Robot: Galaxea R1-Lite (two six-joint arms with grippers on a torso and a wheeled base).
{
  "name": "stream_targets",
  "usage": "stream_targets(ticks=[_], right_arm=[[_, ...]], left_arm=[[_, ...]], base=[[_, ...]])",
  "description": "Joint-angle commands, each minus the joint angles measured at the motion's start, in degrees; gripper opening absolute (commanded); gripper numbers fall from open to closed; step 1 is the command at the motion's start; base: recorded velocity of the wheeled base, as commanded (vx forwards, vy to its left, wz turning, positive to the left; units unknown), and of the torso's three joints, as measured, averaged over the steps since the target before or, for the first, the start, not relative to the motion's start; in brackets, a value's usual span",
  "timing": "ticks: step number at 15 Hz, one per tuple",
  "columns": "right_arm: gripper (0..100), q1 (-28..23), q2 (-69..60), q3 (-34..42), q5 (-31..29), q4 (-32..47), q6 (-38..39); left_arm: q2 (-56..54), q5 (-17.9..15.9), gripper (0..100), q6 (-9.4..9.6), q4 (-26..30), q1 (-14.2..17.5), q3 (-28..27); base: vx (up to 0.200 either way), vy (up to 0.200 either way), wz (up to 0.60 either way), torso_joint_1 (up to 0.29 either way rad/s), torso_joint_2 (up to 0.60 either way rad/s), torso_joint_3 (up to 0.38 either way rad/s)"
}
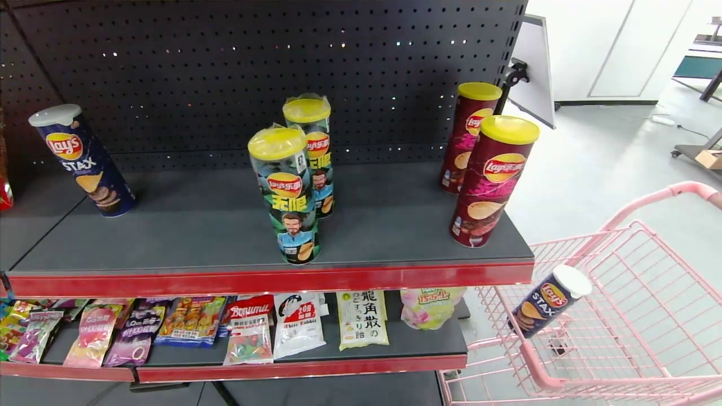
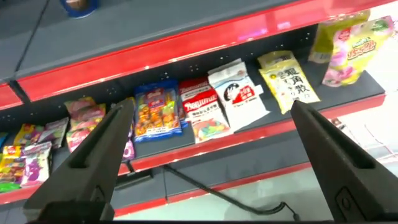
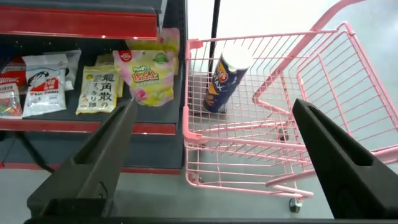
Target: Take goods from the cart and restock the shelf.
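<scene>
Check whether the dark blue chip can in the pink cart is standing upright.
No: the dark blue chip can sits clearly tilted inside the pink cart, with its white lid at the raised end.

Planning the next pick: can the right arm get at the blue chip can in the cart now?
Probably yes: the open right end effector faces the blue chip can, alone in the pink cart, whose open top leaves the way free.
</scene>
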Motion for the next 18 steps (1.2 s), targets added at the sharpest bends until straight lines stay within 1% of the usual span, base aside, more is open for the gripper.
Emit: stream_targets(ticks=[1,4,7,9,10,11,12,13,15,17,18], right_arm=[[100,0.1,0.5,0.1,0.3,0.0,-0.1],[100,0.0,-0.5,1.7,1.4,-0.1,-0.2],[100,0.1,-5.6,4.5,1.4,-0.1,-1.5],[100,0.1,-7.5,5.0,1.5,-0.1,-1.4],[100,0.0,-11.5,7.1,1.4,0.0,-1.9],[100,0.1,-18.0,10.6,1.3,-0.5,-5.0],[100,1.2,-18.6,10.5,1.2,-0.4,-7.2],[100,1.1,-18.6,10.4,1.0,-0.4,-7.7],[100,1.1,-18.6,10.5,0.5,-0.4,-7.1],[100,1.1,-18.6,10.5,-1.9,-0.4,-5.5],[100,1.1,-18.6,10.5,-2.6,-0.4,-3.1]], left_arm=[[0.0,0.0,100,-0.06,0.1,0.0,0.0],[0.0,0.1,100,-0.23,0.1,0.0,0.7],[0.4,0.1,100,-0.14,0.1,0.0,0.7],[0.0,0.5,100,-0.14,0.1,0.0,0.7],[-0.2,0.9,100,-0.14,0.1,0.0,0.7],[-0.2,1.0,100,-0.14,0.1,0.0,0.7],[-0.3,1.0,100,-0.14,0.1,0.0,0.7],[-0.6,0.9,100,-0.14,0.1,0.0,0.9],[-1.3,0.9,100,-0.14,0.1,0.0,1.7],[-1.8,0.9,100,-0.14,0.1,0.0,1.7],[-2.4,0.9,100,-0.14,0.2,0.0,1.7]], base=[[0.000,0.000,0.00,0.000,0.00,0.000],[0.000,0.000,0.00,0.000,0.00,0.000],[0.000,0.000,0.00,0.000,0.00,0.000],[0.000,0.000,0.00,0.000,0.00,0.000],[0.000,0.000,0.00,0.000,0.00,0.000],[0.000,0.000,0.00,0.000,0.00,0.000],[0.000,0.000,0.00,0.000,0.00,0.000],[0.000,0.000,0.00,0.000,0.00,0.000],[0.000,0.000,0.00,0.000,0.00,0.000],[0.000,0.000,0.00,0.000,0.00,0.000],[0.000,0.000,0.00,0.000,0.00,0.000]])
